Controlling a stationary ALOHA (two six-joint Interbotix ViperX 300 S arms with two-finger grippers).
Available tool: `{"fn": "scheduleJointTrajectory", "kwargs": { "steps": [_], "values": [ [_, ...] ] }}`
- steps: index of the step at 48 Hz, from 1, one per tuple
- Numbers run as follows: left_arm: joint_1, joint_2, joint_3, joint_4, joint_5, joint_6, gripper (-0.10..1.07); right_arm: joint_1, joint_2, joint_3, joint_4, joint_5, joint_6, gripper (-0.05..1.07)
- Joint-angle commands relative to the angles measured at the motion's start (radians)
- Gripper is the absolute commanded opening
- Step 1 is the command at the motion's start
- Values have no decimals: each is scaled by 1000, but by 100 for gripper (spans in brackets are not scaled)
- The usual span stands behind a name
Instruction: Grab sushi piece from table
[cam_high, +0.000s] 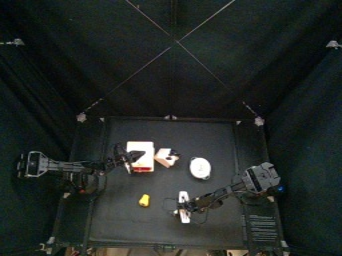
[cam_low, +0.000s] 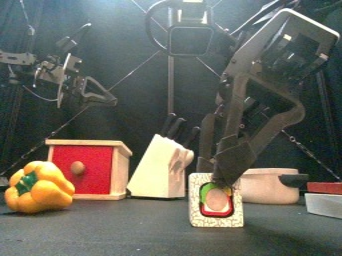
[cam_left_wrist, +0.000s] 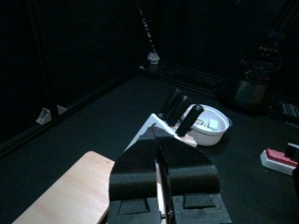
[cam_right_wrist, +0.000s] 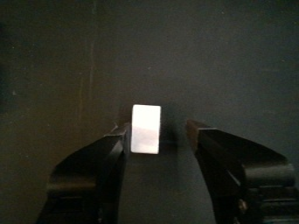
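- The right tool (cam_right_wrist: 158, 144) hung spread wide around the sushi piece (cam_right_wrist: 146, 129), which stood on the counter (cam_right_wrist: 70, 61) between its jaws, ungripped.
- Judged step: pre-grasp; next, closing squarely.
- The left tool (cam_left_wrist: 160, 179) rested pressed together, empty.

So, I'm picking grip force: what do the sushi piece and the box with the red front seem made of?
The sushi piece looks like a rigid toy block, probably painted wood or plastic: flat faces, crisp edges, printed red and green pattern. The box with the red front looks wooden: pale unfinished-looking top and sides, glossy red front with a round knob.
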Motion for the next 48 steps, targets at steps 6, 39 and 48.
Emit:
{"fn": "scheduleJointTrajectory", "kwargs": {
  "steps": [6,39,48],
  "values": [
    [-2,-2,-11,5,-5,2,22,-6,-12,-23,-3,-2,-2,73],
    [-3,-9,-11,5,-5,2,22,-12,-20,-31,-3,20,0,54],
    [-2,-9,-11,3,-5,2,22,-11,-21,-32,-3,21,0,54]
  ]
}}
